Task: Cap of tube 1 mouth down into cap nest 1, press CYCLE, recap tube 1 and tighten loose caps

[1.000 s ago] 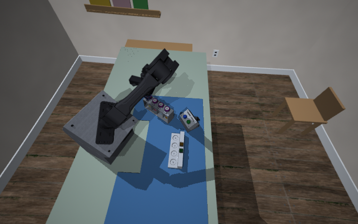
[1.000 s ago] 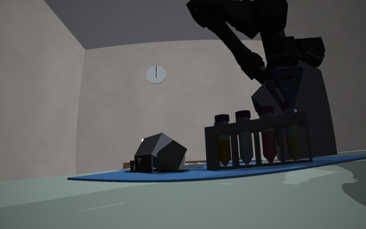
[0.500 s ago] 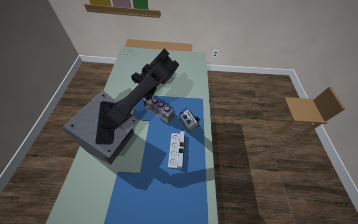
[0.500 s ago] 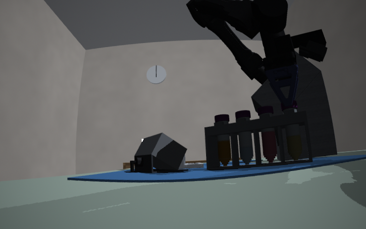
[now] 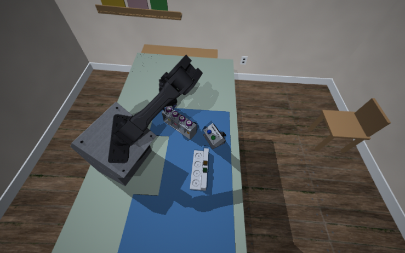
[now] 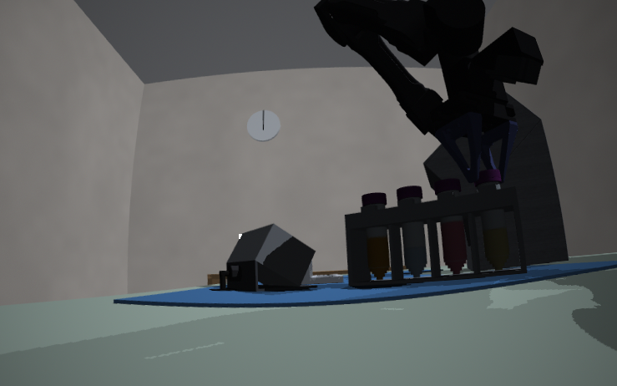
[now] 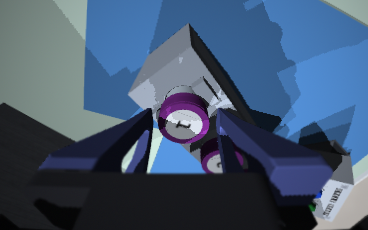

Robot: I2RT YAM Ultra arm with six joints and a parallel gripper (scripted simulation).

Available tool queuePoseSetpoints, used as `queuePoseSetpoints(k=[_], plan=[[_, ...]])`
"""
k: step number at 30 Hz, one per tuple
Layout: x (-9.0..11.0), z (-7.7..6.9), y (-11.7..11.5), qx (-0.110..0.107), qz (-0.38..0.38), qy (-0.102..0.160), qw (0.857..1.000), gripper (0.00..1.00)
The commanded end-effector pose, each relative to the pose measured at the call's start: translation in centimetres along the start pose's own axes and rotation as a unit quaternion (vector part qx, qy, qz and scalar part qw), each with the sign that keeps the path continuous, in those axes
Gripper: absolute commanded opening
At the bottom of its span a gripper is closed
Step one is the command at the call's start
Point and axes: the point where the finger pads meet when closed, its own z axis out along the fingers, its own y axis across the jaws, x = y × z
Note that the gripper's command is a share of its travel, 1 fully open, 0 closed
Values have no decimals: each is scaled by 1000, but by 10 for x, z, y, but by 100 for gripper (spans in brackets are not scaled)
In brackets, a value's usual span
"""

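Top view: the arm reaches over the decapping station (image 5: 178,125) on the worktop (image 5: 109,201); the cap tray (image 5: 196,169) holds no cap.

Exterior view: the gripper (image 6: 485,167) hangs over the end tube.

Wrist view: cap 1 (image 7: 182,120), on its tube, sits between half-open fingers, ungripped. Closing off-centre risks nudging cap 2 (image 7: 220,159).
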Motion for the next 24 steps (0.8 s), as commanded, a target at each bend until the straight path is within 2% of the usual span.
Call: queuePoseSetpoints(k=[1,2,3,5,6,7,9,11,12,14,15,16,17,19,20,21,22,24], plan=[[-2,-3,-2,2,120,-5,993,49],[-2,-3,-2,2,161,-5,987,49],[-2,-3,-2,2,161,-5,987,49],[-2,-3,-2,2,234,-5,972,49],[-2,-3,-2,2,243,-5,970,49],[-2,-3,-2,2,283,-5,959,49],[-2,-3,-2,2,283,-5,959,49],[-2,-3,-2,1,362,-5,932,49],[-2,-3,-2,1,362,-5,932,49],[-2,-3,-2,1,432,-5,902,49],[-2,-3,-2,1,438,-5,899,49],[-2,-3,-2,1,475,-5,880,49],[-2,-3,-2,1,475,-5,880,49],[-2,-3,-2,0,540,-5,842,49],[-2,-3,-2,0,547,-5,837,49],[-2,-3,-2,0,581,-5,814,49],[-2,-3,-2,0,581,-5,814,49],[-2,-3,-2,0,640,-5,769,49]])
